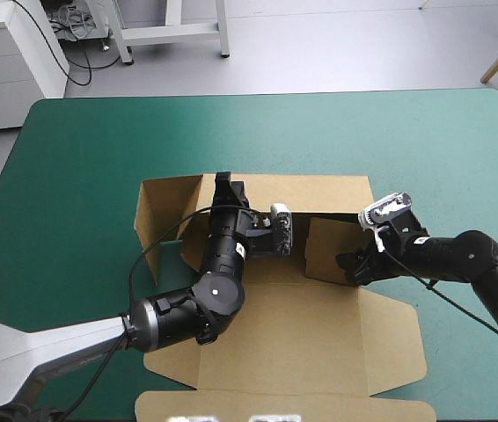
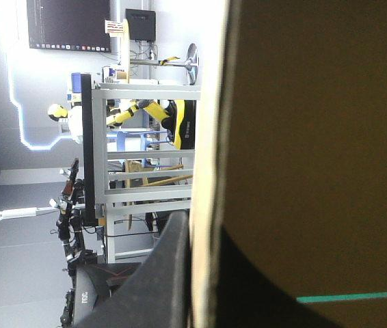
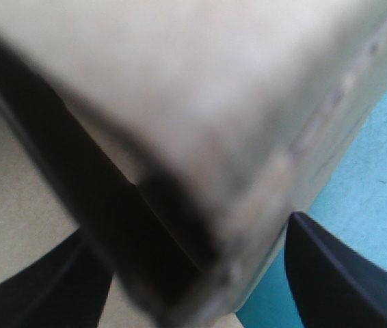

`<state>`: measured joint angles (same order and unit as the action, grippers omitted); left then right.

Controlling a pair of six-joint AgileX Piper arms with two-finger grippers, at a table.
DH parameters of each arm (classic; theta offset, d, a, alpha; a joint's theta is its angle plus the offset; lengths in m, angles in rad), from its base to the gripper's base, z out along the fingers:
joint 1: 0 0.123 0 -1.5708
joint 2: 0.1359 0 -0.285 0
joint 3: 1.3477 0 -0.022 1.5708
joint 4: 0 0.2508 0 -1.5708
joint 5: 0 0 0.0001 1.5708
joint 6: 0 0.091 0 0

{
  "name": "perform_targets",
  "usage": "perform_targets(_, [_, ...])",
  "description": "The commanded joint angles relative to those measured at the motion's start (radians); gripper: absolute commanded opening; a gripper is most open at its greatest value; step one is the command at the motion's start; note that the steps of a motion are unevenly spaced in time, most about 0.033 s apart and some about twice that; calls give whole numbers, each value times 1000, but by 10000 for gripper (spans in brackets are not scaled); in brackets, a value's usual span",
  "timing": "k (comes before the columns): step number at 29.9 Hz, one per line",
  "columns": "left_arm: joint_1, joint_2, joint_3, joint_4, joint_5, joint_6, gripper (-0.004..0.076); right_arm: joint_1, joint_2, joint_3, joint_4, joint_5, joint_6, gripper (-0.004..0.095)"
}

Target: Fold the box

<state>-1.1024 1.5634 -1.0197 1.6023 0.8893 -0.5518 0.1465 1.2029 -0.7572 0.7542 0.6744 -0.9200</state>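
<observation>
- Box (image 1: 319, 338) lies on the teal-green worktop (image 1: 82, 158), its far wall (image 1: 319, 189) raised.
- Left claw (image 1: 225, 183) pinches this wall's top edge.
- Right claw (image 1: 347, 265) stands open around a raised side flap (image 1: 324, 246).

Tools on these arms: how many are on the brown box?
2. The left tool grips the box at its far wall; the right tool straddles a raised flap toward its right side.

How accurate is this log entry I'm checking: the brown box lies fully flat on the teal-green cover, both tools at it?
Not flat: the high view shows the box with left and far walls raised. It does lie on the teal-green cover, left tool and right tool at it.
</observation>
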Motion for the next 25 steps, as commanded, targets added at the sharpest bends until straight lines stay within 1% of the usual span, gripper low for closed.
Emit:
perform_targets(1, [-8,-42,-27,57,-8,-23,-10,32,-20,-21,-2,-101,87,537])
perform_targets(4, [-8,-42,-27,57,-8,-23,-10,32,-20,-21,-36,-141,139,502])
perform_targets(7, [-8,-42,-27,57,-8,-23,-10,32,-20,-21,-40,-177,156,450])
perform_targets(11, [-8,-42,-27,57,-16,-19,-10,40,-20,-21,-40,-220,156,319])
perform_targets(13, [-8,-42,-27,57,-16,-19,-10,50,-20,-21,-44,-245,156,269])
perform_targets(16, [-8,-42,-27,57,-16,-19,-10,67,-20,-21,-58,-289,156,256])
perform_targets(20, [-8,-42,-27,55,-14,-19,-10,82,-20,-21,-100,-349,206,256])
perform_targets(22, [-8,-42,-27,50,-14,-19,-10,82,-20,-21,-100,-374,210,256])
perform_targets(25, [-8,-42,-27,50,-14,-19,-10,82,-20,-21,-100,-384,199,256])
